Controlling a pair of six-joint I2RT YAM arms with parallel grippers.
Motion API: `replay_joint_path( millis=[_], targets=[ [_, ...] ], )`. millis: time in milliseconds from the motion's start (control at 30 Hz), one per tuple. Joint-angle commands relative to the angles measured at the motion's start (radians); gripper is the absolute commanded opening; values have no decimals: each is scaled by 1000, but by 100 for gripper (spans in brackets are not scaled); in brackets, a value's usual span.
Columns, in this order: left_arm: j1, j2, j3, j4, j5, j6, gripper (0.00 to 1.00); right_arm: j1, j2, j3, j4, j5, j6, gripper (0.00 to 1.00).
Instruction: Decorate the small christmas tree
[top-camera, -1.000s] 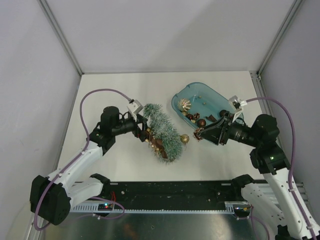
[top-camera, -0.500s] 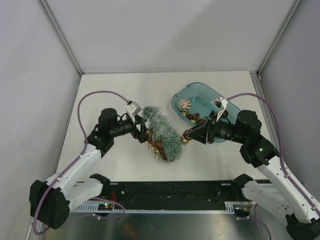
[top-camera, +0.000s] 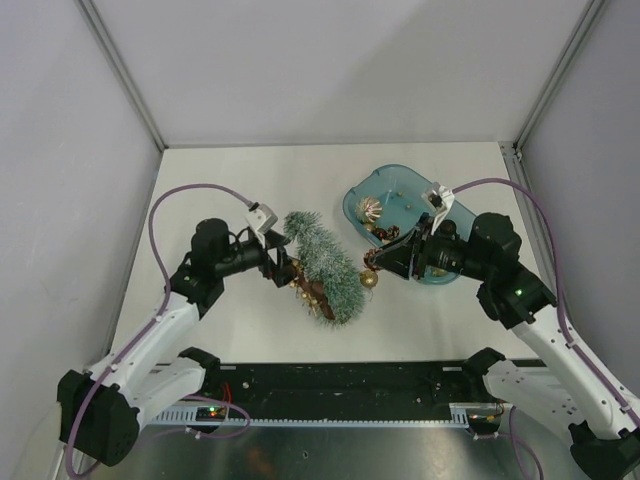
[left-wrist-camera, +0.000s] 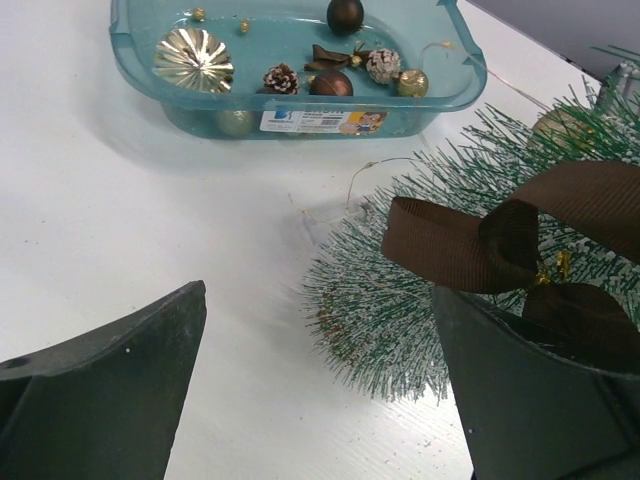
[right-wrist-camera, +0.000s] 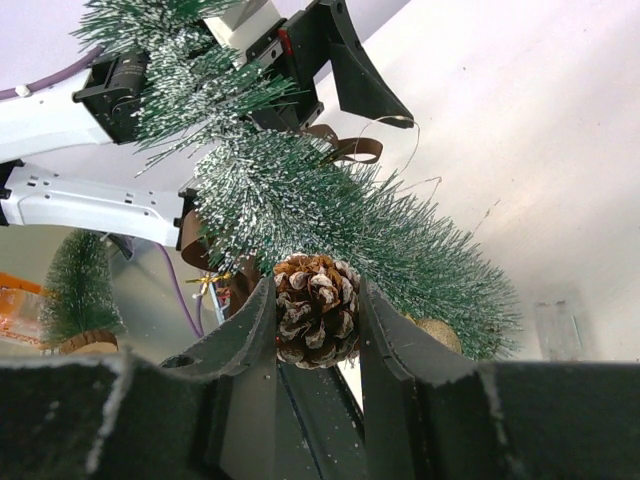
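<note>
Small christmas tree (top-camera: 325, 265) lies between wide left jaws and right jaws pinching pinecone (right-wrist-camera: 316, 310).

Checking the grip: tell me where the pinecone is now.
Right wrist view: the pinecone is pinched in the right claw, close beside the tree lying mid-table.

The small christmas tree (top-camera: 325, 265) shows green bristles, frosted white. Its ribbon bow (left-wrist-camera: 500, 235) is dark brown. The tray (left-wrist-camera: 200, 115) is translucent teal; the pine cone (right-wrist-camera: 316, 310) brown, white-tipped.

Frosted bristly tree (top-camera: 330, 262), translucent plastic tray (left-wrist-camera: 140, 75)
</note>
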Motion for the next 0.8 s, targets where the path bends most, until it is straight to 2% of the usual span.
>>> replay_joint_path(
  millis=[0, 367, 767],
  targets=[
    [40, -37, -2, 0, -5, 29, 100, -2, -19, 49, 54, -22, -10, 26],
    [145, -104, 83, -214, -123, 187, 100, -2, -13, 57, 46, -39, -12, 26],
    [197, -119, 189, -261, -231, 271, 100, 3, 3, 74, 83, -69, 9, 26]
  ],
)
